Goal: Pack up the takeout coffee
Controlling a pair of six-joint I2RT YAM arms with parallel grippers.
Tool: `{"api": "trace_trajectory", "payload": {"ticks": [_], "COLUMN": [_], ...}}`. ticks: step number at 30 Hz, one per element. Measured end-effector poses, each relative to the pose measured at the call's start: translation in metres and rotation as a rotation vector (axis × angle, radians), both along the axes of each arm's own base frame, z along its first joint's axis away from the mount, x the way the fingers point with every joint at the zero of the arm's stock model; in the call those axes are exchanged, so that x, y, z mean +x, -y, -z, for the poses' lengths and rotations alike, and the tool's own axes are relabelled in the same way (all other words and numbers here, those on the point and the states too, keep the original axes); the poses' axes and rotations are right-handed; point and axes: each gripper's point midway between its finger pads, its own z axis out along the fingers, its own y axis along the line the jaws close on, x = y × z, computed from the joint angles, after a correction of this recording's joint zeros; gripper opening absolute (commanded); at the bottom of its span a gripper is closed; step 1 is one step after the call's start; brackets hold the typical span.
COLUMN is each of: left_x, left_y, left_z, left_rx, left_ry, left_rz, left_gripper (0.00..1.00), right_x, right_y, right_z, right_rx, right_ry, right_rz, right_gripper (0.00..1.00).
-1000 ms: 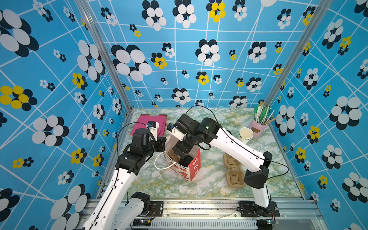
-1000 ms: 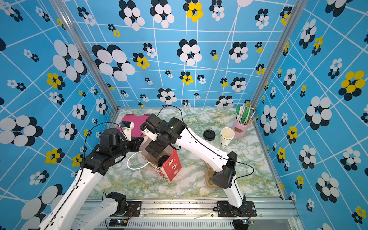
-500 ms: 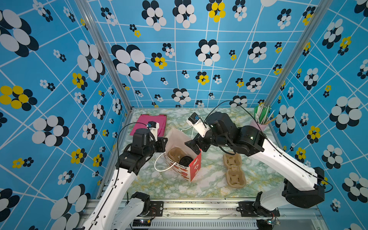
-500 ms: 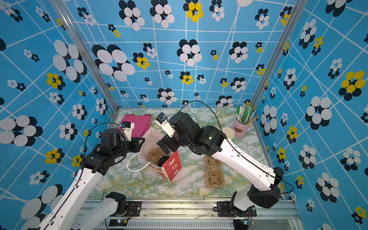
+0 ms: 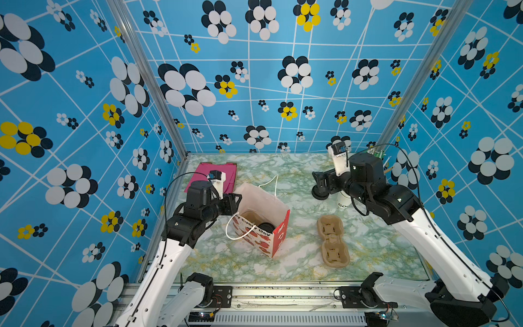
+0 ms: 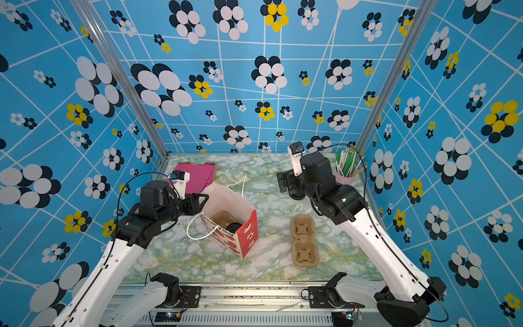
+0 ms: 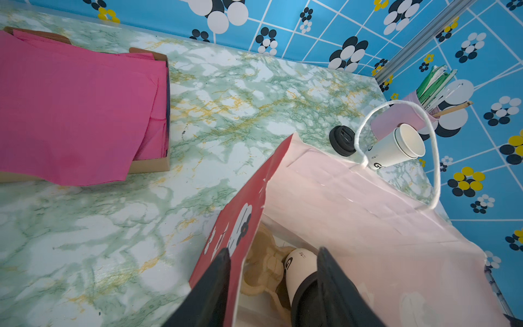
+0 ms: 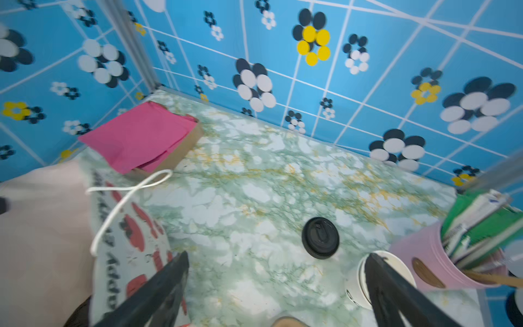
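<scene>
Blue walls with big flower prints close in a green-veined marble table (image 5: 297, 181), and from where I stand the action is all at the paper bag (image 5: 263, 203) standing open near the left arm. The takeout coffee (image 5: 265, 226) is already down inside it, seated in a cardboard carrier (image 7: 263, 271), its black lid facing the bag's mouth, so its long axis looks about upright. The left gripper (image 5: 237, 203) sits right at the rim with its jaws spread apart, one finger outside the red side wall and one inside, pinching nothing that I can see. The cup lies just below and beyond those fingers, so this arm is plainly the nearer one. The right gripper (image 8: 277, 256) is well away across the table, jaws wide and empty, hanging over a loose lid (image 8: 320, 237) and a lidless cup (image 7: 396, 147). I'd say the packing is done or nearly so. Any next move needs the left claw to clear the bag wall without tipping it.
</scene>
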Motion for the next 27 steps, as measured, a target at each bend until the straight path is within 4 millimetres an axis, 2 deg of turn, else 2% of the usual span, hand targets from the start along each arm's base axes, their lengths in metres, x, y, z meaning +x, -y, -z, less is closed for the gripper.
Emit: {"api": "trace_trajectory", "payload": {"ticks": [5,8,11,17,23,27], "left_x": [-0.008,-0.013,-0.017,-0.021,-0.027,-0.028], "left_y": [-0.002,-0.004,-0.005,-0.006,-0.008,-0.008], "left_z": [-0.018,-0.025,-0.029,-0.031,-0.038,-0.038], "left_rx": [-0.006,-0.012,-0.015,-0.007,-0.009,-0.006], "left_ry": [0.041,0.065,0.079,0.089,0.118,0.123], "left_rz": [0.000,-0.001,0.000,0.005,0.007,0.009], "left_gripper": [0.67,0.72,0.75,0.78,0.78,0.78], "right_x": [0.028,0.039,0.050,0.076,0.106,0.125], "right_y": [0.069,0.101,0.124,0.152,0.158,0.166], "right_z": [0.014,0.026,0.048,0.088,0.117,0.128], "right_rx": [0.001,-0.004,-0.023,-0.086,-0.189,-0.265], "right_ry": [-0.040,-0.069,-0.122,-0.210,-0.260,-0.269], "right_rz": [0.232,0.330,0.400,0.486,0.504,0.532], "right_gripper": [0.92,0.88,0.81,0.64,0.47,0.43]}}
